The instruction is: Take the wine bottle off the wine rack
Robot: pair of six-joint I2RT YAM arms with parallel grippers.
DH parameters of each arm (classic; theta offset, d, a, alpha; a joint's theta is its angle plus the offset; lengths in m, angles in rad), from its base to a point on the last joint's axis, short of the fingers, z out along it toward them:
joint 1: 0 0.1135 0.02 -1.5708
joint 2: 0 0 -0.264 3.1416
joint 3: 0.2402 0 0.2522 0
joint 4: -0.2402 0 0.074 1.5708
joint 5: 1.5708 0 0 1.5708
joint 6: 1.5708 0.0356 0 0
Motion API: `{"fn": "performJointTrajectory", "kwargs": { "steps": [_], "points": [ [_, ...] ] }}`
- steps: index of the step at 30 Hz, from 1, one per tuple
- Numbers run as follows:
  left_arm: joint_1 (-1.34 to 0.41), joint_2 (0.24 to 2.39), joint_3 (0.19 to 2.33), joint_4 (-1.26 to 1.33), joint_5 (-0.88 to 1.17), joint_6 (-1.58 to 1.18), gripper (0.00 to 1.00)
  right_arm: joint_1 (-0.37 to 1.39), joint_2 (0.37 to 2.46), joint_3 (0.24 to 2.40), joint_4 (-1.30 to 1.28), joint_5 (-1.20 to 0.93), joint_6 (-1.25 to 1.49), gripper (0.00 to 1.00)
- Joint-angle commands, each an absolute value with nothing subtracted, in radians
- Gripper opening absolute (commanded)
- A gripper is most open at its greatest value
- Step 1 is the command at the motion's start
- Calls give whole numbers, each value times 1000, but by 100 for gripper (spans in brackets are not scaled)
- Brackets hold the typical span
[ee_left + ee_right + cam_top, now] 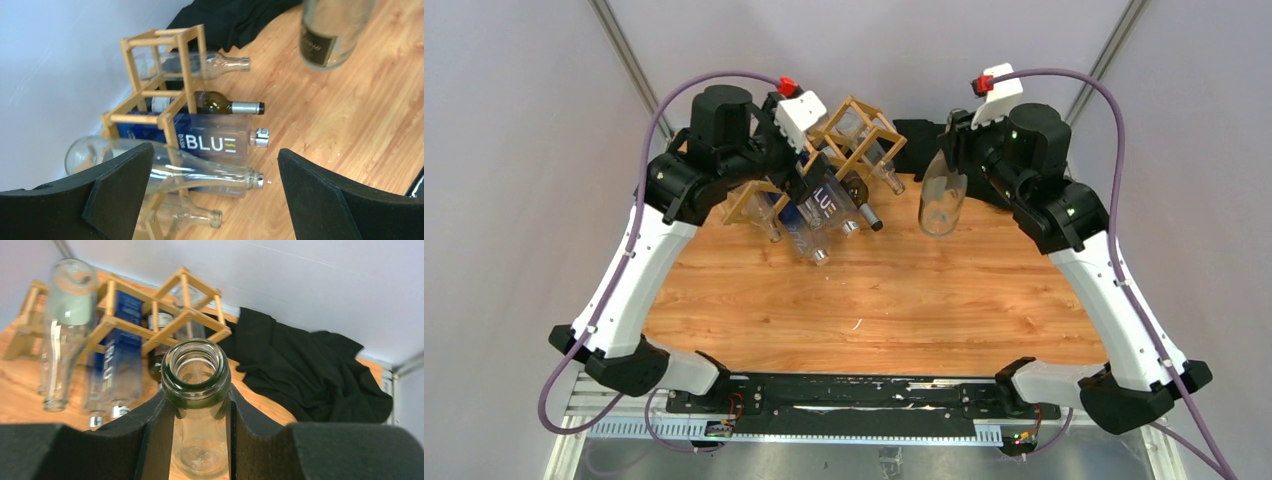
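Observation:
The light wooden wine rack (856, 140) stands at the back of the table with several bottles lying in its cells; it also shows in the left wrist view (170, 85) and the right wrist view (170, 320). My right gripper (202, 415) is shut on the neck of a clear, green-tinted wine bottle (196, 371) and holds it upright to the right of the rack (942, 200). Its base is clear of the table. My left gripper (215, 195) is open, hovering over the rack's middle, above a clear bottle (200, 170) that lies in a cell.
In the rack lie a blue bottle marked BLUE (210, 142), a dark bottle (220, 106) and other clear bottles (215, 65). A black cloth (310, 370) lies at the back right behind the rack. The wooden table top (874, 300) spreads in front.

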State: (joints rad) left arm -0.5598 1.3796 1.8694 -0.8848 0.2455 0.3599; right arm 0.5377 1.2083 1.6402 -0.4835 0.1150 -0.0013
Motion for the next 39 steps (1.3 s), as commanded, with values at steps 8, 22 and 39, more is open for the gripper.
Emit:
{"fn": "performJointTrajectory", "kwargs": {
  "steps": [8,22,39],
  "points": [
    [-409,1387,1908,-934,203,165,100,255,1280,1537,-174,55,120,0],
    [-393,1413,1919,-931,177,143,100,212,1558,1643,-114,-42,164,0],
    [-369,1442,1923,-929,202,144,100,211,1785,1776,-51,-27,106,0]
  ]
}}
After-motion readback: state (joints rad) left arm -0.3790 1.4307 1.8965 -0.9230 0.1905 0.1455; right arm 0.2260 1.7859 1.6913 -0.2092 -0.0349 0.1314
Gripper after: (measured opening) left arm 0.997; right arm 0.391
